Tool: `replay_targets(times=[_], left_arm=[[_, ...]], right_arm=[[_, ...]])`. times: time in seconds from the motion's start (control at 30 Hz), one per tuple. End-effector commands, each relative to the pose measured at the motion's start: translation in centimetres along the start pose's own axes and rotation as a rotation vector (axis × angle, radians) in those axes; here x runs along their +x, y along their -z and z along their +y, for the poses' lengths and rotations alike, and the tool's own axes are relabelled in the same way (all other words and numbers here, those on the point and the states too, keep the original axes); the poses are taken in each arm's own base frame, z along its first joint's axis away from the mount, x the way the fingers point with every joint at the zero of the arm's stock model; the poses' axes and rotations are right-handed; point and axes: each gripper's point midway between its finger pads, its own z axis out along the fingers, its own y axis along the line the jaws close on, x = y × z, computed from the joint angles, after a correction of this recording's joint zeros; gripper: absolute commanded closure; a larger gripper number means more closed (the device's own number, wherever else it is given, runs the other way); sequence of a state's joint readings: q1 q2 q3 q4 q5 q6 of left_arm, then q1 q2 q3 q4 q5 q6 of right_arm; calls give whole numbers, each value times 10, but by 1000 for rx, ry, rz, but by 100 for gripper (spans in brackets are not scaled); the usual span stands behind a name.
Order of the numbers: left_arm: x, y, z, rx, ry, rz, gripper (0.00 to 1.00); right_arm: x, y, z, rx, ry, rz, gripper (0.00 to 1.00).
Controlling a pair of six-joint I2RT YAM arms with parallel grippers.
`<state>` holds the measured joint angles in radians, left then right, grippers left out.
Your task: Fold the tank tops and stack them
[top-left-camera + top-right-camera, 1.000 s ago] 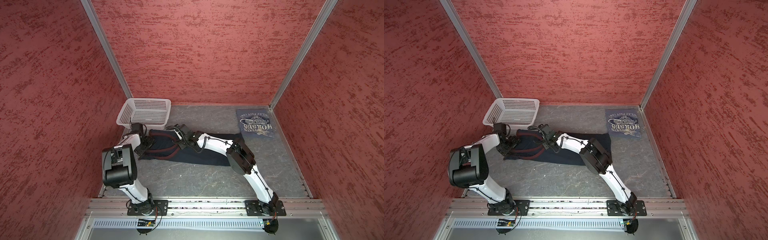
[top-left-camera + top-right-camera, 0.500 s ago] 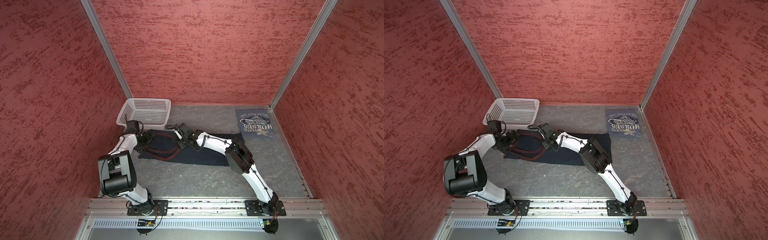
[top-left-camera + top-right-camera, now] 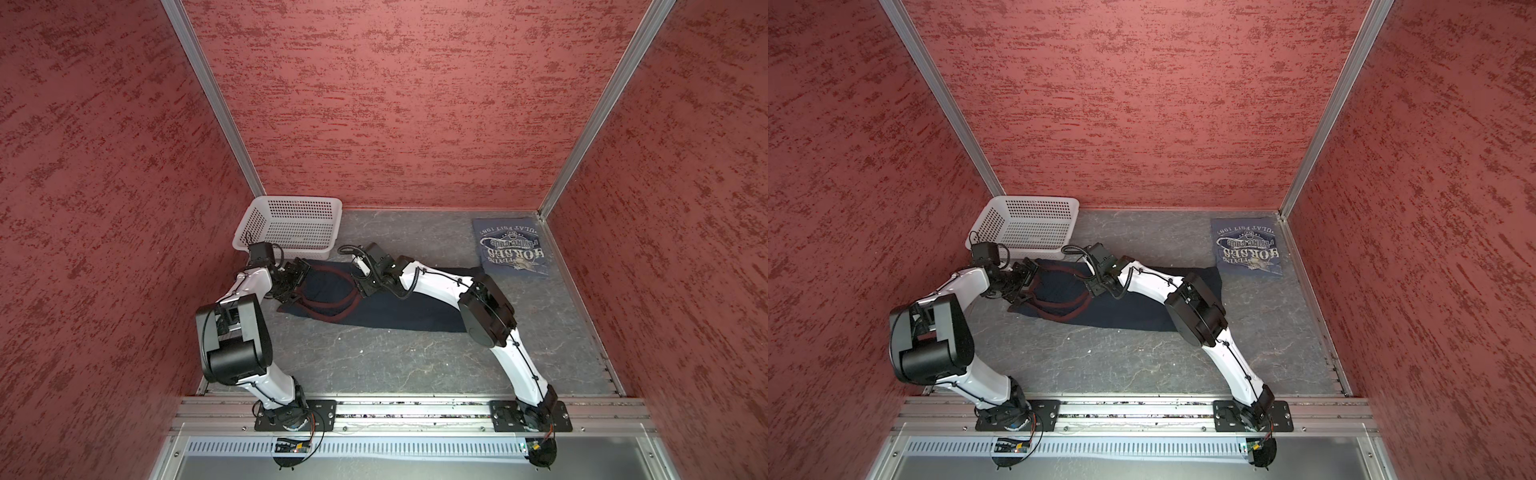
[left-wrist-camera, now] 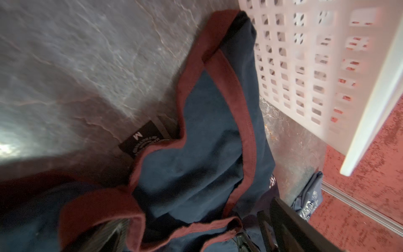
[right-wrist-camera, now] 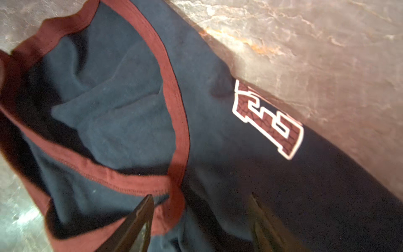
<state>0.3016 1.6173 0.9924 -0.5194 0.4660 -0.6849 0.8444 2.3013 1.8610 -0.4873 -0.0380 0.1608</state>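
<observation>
Lying as a neat folded rectangle in the far right corner of the table (image 3: 395, 365), the slate-blue tank top (image 3: 511, 249) is looking finished, lettering upward. The navy tank top (image 3: 395, 311) is stretching across the middle as a long narrow band. Its maroon-trimmed straps are pointing left toward the white perforated basket (image 3: 286, 250), and its hem end is reaching close to the slate-blue one; contact cannot be confirmed. In my judgement it is carrying one lengthwise fold at most, the "23" print (image 5: 268, 120) sitting at its edge.

The left gripper (image 3: 300, 281) is hovering at the strap end with jaws spread, clamping nothing. The right gripper (image 3: 360, 286) is standing over the neckline, jaws likewise apart and holding nothing.

Outstanding: shortening folds on the navy top, then stacking the two together.
</observation>
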Motion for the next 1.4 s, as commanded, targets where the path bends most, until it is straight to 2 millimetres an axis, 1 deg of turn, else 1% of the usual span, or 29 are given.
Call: replay_targets(times=[0.0,0.1,0.17,0.23,0.3,0.37,0.4,0.5,0.57,0.67,0.77,0.83,1.0,1.2,1.3,1.37], left_arm=[[7,0,-14,80,-8,35,0],[10,2,-30,164,-18,65,0],[12,5,-34,177,-23,63,0],[13,11,-34,171,-20,50,0],[11,17,-20,95,-4,-1,0],[2,27,4,-20,31,-93,0],[-1,29,14,-50,48,-116,1],[-8,28,35,-111,94,-142,5],[-13,24,40,-139,88,-139,6],[-14,19,35,-154,55,-119,7],[-6,19,23,-148,9,-101,5],[5,19,19,-142,-9,-82,0],[24,24,22,-122,0,-77,0],[40,31,12,-115,-43,-69,0],[47,38,16,-143,-46,-97,0],[51,42,24,-145,-29,-124,6]], right_arm=[[-23,29,-3,-12,-31,-84,29],[-24,40,-8,-17,-50,-105,28],[-21,46,-13,-5,-56,-112,27],[-19,51,-20,10,-70,-116,27],[-16,56,-30,26,-93,-119,27],[-15,63,-38,36,-112,-133,27],[-15,67,-40,38,-118,-143,27],[-14,77,-44,44,-133,-158,27],[-14,84,-44,45,-137,-164,28],[-12,95,-44,47,-147,-175,27],[-10,104,-47,62,-158,-188,27],[-6,109,-51,82,-162,-189,27],[5,114,-60,107,-185,-180,27],[12,117,-63,108,-197,-177,27],[16,118,-64,113,-199,-174,27],[20,120,-65,120,-199,-170,27]])
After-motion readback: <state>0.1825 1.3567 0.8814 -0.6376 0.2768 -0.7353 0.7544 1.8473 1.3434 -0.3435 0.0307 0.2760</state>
